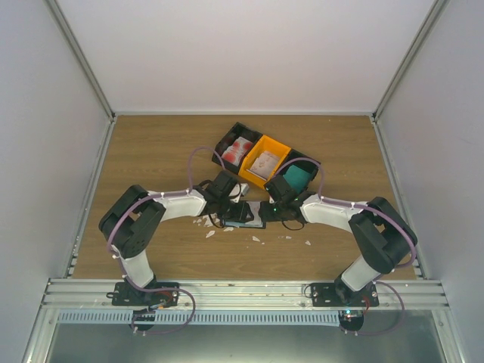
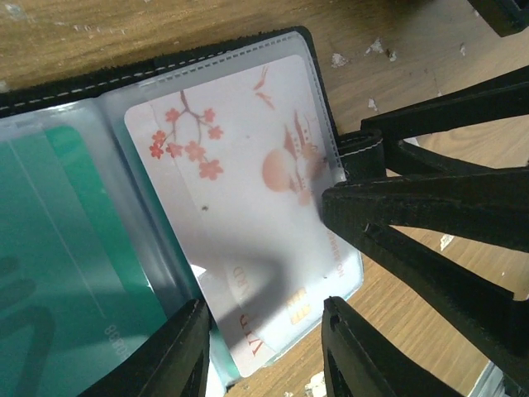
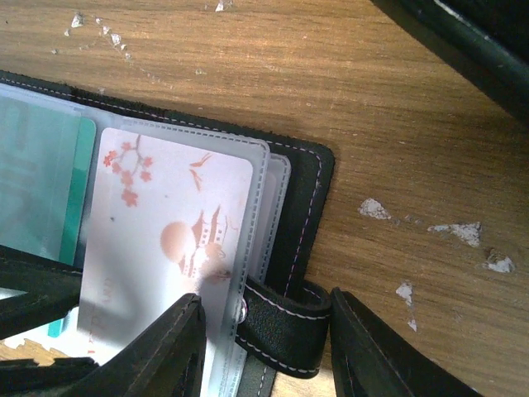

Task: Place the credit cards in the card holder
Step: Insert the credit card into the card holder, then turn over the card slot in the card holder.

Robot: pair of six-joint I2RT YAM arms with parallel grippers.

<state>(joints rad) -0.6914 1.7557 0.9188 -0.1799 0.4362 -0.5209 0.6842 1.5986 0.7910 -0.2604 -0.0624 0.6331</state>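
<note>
The black folding card holder [image 1: 243,215] lies open near the middle of the wooden bench [image 1: 151,151]. The right gripper [image 3: 264,347] straddles its black strap tab [image 3: 281,327], prob. to keep it flat. The left gripper [image 2: 264,347], fingers spread, straddles the pale pinkish-white blossom-print credit card [image 2: 248,215], half in a clear sleeve. A teal card [image 2: 74,240] sits in the next sleeve. Print is unreadable.

- The card holder [image 1: 243,215] lies open on the table [image 1: 151,151], between the two grippers.
- One card [image 3: 165,231] sits in its right-hand sleeve, another card [image 2: 74,248] in the sleeve to its left.
- Three bins [image 1: 263,161] stand in a row behind it, cards inside.
- Scraps [image 1: 210,234] lie scattered around it.
</note>
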